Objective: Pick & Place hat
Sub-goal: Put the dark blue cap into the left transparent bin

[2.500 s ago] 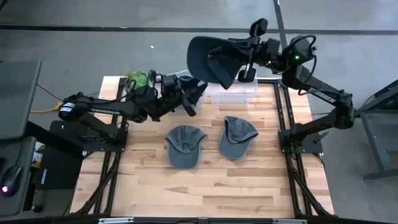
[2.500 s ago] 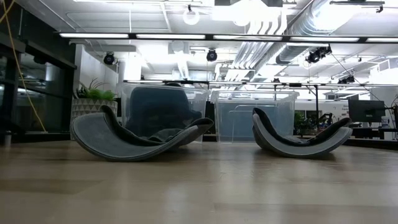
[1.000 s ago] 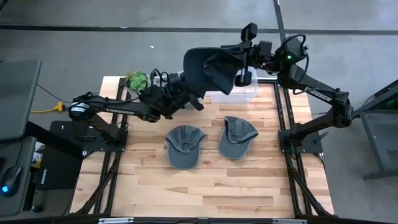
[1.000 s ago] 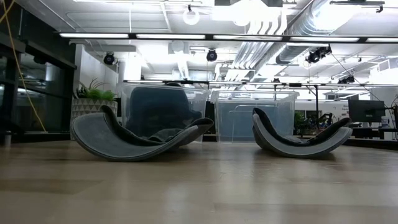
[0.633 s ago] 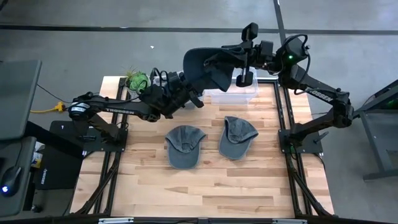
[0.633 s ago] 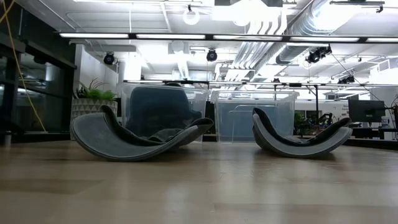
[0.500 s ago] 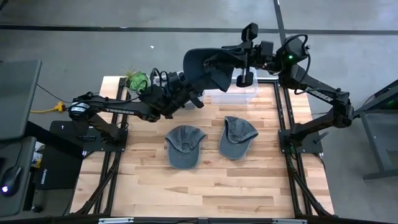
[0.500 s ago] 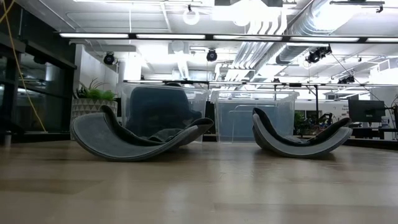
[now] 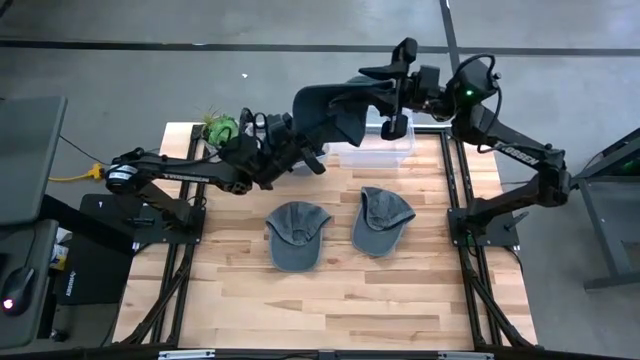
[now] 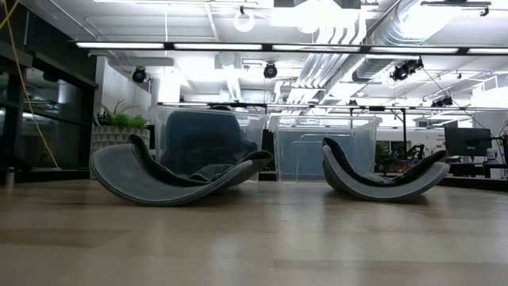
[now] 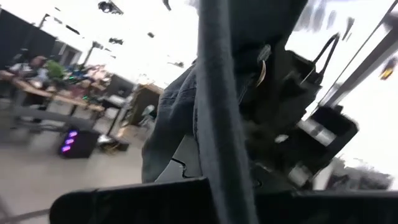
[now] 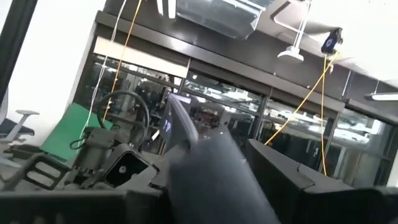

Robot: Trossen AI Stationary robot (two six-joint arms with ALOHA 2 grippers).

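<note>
A dark hat (image 9: 325, 108) hangs in the air over the table's far edge, between my two grippers. My left gripper (image 9: 305, 148) reaches up to it from the left and is shut on it; in the left wrist view the hat's edge (image 11: 214, 124) runs between the fingers. My right gripper (image 9: 385, 95) stands at the hat's right side with its fingers apart, and a part of the hat (image 12: 211, 168) lies between them. Two grey caps (image 9: 297, 235) (image 9: 382, 218) rest on the tabletop, rocking on their curved tops in the low view (image 10: 171, 175) (image 10: 381, 176). My left gripper pinches the hat's lower left edge (image 11: 224, 168) between its two fingers. It comes from the table's left, slanting upward, and the fingers lie across the edge. The hat is lifted clear of the table and the bins. My right gripper: whether its fingers touch the hat I cannot tell.
Two clear bins stand at the table's far edge; the right one (image 9: 378, 148) (image 10: 325, 147) shows below the hat, and the left one (image 10: 202, 139), with something dark inside, lies under my left arm. A small green plant (image 9: 222, 128) stands at the far left corner.
My right gripper's fingers have spread apart at the hat's right side. The hat has sagged from a more upright pose to a flatter one, its left part sinking toward my left gripper.
</note>
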